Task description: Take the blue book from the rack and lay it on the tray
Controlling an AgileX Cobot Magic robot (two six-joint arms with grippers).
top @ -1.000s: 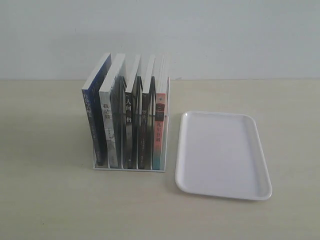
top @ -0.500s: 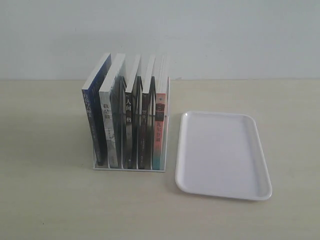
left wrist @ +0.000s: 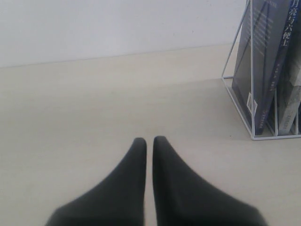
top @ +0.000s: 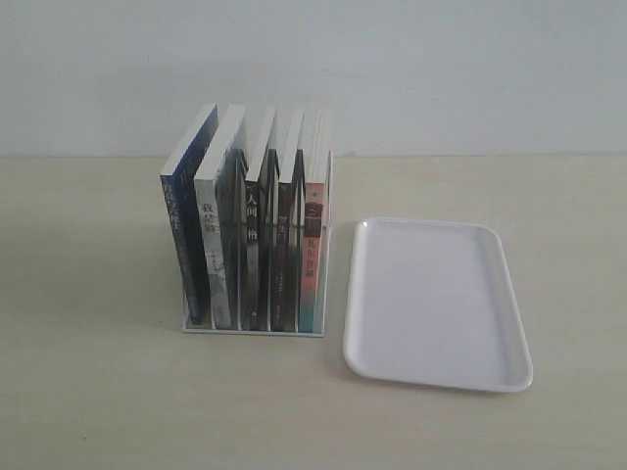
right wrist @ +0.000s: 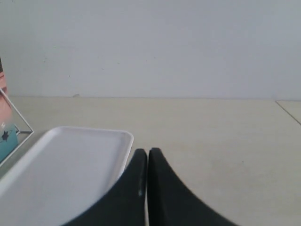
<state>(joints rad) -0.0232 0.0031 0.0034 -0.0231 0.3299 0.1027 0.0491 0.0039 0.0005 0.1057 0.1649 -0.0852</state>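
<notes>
The left tool [left wrist: 149,140] has its two black fingers brought together, with only a thin slit between the tapered tips, and it holds nothing. It sits low over the pale, matte surface [left wrist: 70,117] without touching anything, and its tips point across bare surface with the rack [left wrist: 277,137] ahead and off to one side. The right tool [right wrist: 147,151] is likewise closed, its smooth dark fingers pressed tip to tip and empty. It hangs in the air well short of the tray [right wrist: 70,174], clear of the rim.

In the exterior view the tray [top: 431,304] lies flat just beside the rack [top: 253,331], close but apart. It is plain white glossy plastic, rectangular with rounded corners and a low raised rim.

The rack is a thin white wire frame with upright dividers. Five books stand in it, spines toward the camera. The blue book [top: 181,245] occupies the rack's end slot farthest from the tray, standing on its lower edge, with a dark blue spine and white characters. From the left wrist view the blue book [left wrist: 263,56] sits just inside the rack's outer wire. Next come the white-spined book [top: 214,255], two dark-spined ones, then the pink-and-teal book [top: 311,264] at the tray end.

Behind the rack rises a plain pale wall [top: 392,69].
</notes>
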